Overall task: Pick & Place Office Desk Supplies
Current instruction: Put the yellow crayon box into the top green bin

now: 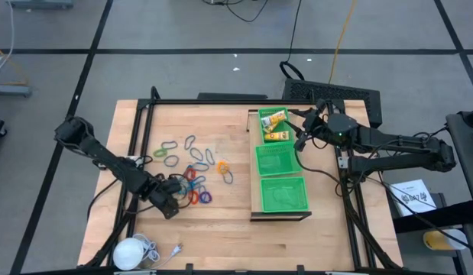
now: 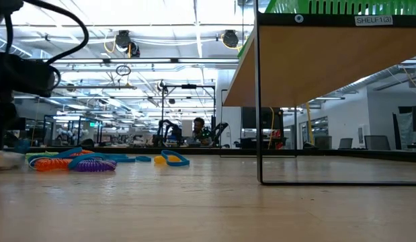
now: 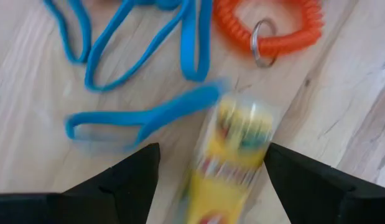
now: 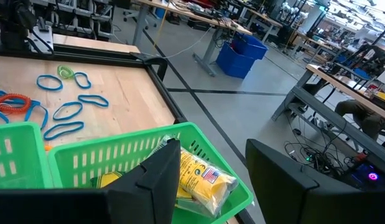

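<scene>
Supplies: a yellow packet (image 3: pixel 232 158) with printed label, clear wrap, lies flat on the desk (image 1: pixel 221 221) between the left claw (image 3: pixel 208 180) fingers, jaws wide open, nothing gripped. Just beyond it are blue loops (image 3: pixel 142 118) and an orange coil ring (image 3: pixel 270 28) with a metal keyring.

From above, the left claw (image 1: pixel 169 200) sits at 8 o'clock of the desk, at the edge of the scattered rings (image 1: pixel 192 164) near centre. More yellow packets (image 1: pixel 274 126) sit in the far compartment of the green mesh tray (image 1: pixel 280 172), at 1 o'clock.

Right claw (image 4: pixel 208 180) hangs over that compartment, jaws parted, a yellow packet between them; in the high view it (image 1: pixel 303 136) is at 2 o'clock.

Desk is light wood with a black frame. White round object with cord (image 1: pixel 133 250) at 7 o'clock. Grey floor, cables, workshop benches beyond.
</scene>
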Robot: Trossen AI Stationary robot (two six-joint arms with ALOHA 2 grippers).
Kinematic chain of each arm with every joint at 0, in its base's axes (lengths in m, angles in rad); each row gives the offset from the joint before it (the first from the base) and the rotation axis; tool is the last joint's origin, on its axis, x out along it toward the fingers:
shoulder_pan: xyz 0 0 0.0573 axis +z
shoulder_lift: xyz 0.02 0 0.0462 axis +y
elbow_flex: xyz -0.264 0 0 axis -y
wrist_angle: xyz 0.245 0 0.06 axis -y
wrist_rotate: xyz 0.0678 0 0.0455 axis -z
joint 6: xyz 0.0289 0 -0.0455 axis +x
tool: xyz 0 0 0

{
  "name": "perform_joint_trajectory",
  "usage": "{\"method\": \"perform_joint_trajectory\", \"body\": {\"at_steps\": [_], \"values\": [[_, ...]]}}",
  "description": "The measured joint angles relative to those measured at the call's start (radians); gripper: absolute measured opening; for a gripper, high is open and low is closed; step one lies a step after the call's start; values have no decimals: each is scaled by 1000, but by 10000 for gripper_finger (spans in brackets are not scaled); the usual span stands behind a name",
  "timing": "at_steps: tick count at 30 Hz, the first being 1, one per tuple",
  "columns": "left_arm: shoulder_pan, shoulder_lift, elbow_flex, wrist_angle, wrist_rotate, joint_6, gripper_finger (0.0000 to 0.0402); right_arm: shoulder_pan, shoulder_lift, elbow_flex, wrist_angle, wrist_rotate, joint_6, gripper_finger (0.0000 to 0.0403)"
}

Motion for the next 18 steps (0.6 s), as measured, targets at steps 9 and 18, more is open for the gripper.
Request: {"method": "perform_joint_trajectory", "body": {"at_steps": [9, 18], "values": [[-2, 24, 3, 5, 34, 4, 296, 0, 0, 0, -1, 0, 3, 171], [-33, 25, 2, 4, -9, -62, 293, 0, 0, 0, -1, 0, 4, 171]]}}
